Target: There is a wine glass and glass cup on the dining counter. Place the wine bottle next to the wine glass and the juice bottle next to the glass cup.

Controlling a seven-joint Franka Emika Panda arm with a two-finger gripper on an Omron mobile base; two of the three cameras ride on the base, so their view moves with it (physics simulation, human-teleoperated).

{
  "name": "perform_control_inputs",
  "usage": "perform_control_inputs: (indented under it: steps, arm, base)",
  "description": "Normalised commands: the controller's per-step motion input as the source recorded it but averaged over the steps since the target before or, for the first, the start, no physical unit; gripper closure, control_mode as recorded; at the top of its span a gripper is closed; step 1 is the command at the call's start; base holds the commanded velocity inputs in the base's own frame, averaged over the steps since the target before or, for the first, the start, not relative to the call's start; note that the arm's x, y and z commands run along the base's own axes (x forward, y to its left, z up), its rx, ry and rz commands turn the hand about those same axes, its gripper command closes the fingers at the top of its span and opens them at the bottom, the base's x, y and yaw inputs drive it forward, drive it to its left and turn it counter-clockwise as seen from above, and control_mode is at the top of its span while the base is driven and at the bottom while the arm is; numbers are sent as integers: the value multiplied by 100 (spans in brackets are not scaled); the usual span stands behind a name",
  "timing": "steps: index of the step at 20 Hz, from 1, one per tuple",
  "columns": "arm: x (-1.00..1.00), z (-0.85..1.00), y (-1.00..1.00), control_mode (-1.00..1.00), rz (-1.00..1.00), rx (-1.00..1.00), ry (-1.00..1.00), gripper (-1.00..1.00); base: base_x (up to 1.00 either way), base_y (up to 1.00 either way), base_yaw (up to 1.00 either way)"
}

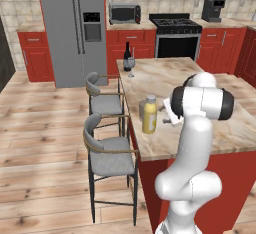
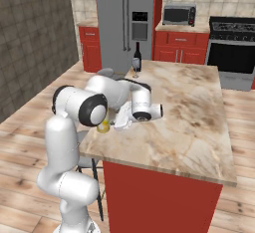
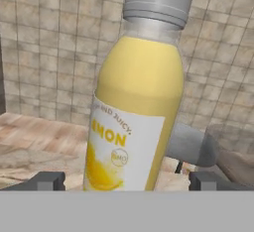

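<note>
The yellow juice bottle (image 1: 149, 114) with a pale cap stands upright near the left edge of the dining counter (image 1: 200, 78). A short greyish glass cup (image 1: 142, 109) stands close beside it. In the hand view the juice bottle (image 3: 134, 112) rises between my two fingertips, which stand wide apart on either side with a gap to each. My gripper (image 3: 129, 181) is open; from the base it shows right of the bottle (image 1: 163, 114). The dark wine bottle (image 1: 127, 56) and the stemmed wine glass (image 1: 131, 67) stand together at the counter's far left corner.
Two grey stools (image 1: 107, 153) stand along the counter's left side, just left of the juice bottle. My own arm (image 2: 79, 105) hides most of the juice bottle in the right base view. Fridge, microwave and stove line the back wall.
</note>
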Motion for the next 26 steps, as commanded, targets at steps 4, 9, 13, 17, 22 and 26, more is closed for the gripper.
perform_control_inputs:
  steps: [4, 9, 13, 17, 22, 26]
  arm:
    - [-6, 3, -31, -100, -11, 0, 0, -100]
    - [-31, 19, -12, -100, -23, -1, 0, -100]
    - [-48, 20, 0, -100, -36, -1, 0, -100]
    - [-43, 23, 1, -100, -36, -1, 4, -100]
    - [-40, 41, 0, -100, -27, -3, 4, -100]
    - [-37, 54, 0, -100, -22, -2, 9, -100]
  base:
    - [0, 0, 0]
    - [0, 0, 0]
    - [0, 0, 0]
    - [0, 0, 0]
    - [0, 0, 0]
    - [0, 0, 0]
